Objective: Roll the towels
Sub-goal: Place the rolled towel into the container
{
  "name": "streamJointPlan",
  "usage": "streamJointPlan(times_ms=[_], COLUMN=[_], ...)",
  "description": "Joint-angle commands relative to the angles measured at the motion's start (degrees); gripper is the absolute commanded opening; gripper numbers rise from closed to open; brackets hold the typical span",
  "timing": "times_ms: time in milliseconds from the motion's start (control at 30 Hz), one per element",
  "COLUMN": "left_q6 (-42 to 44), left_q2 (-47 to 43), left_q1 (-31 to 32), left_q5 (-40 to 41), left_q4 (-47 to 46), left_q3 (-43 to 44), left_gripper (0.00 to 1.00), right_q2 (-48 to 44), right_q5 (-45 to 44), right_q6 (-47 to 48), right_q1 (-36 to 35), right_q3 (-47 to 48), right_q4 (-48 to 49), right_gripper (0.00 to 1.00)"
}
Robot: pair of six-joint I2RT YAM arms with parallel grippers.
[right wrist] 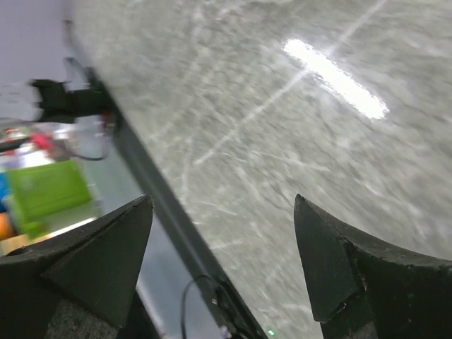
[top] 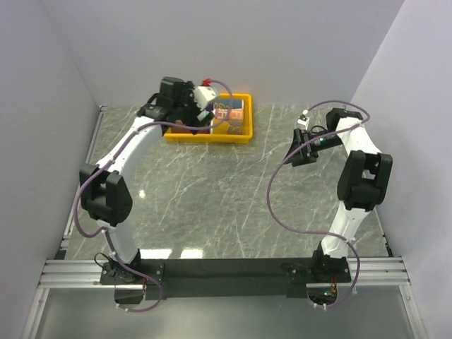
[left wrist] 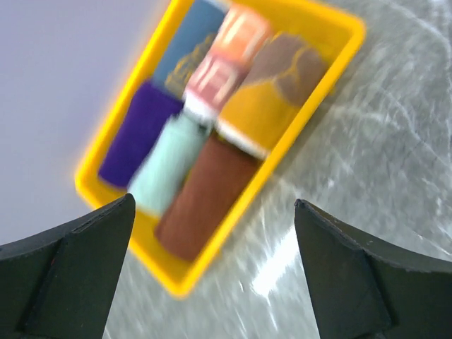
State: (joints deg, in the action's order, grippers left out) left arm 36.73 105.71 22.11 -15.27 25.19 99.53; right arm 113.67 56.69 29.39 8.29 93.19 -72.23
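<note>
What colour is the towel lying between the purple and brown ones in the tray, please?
The towel is mint green, clearest in the left wrist view.

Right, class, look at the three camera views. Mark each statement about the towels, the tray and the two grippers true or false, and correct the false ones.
1. The left gripper is nearer the yellow tray than the right gripper is. True.
2. The left gripper is shut on a towel. False: it is open and holds nothing.
3. The towels lie inside the tray. True.
4. The right gripper hangs over the tray. False: it hangs open over the table, off to the right of the tray.
5. The purple towel lies next to the mint towel. True.
</note>
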Motion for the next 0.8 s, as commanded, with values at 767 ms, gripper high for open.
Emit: streamJointPlan(times_ms=[767], left_q6=[-33.4], left_q2=[-27.8], left_q1=[-10.9], left_q5=[0.2], left_q4=[5.2], left_q3=[-38.4], left_gripper=[1.00], right_q2=[-35.1], right_q5=[-24.2], right_q6=[-10.2], right_q1=[-4.3], right_q3=[-36.9], right_q4=[25.7], right_gripper=[0.96])
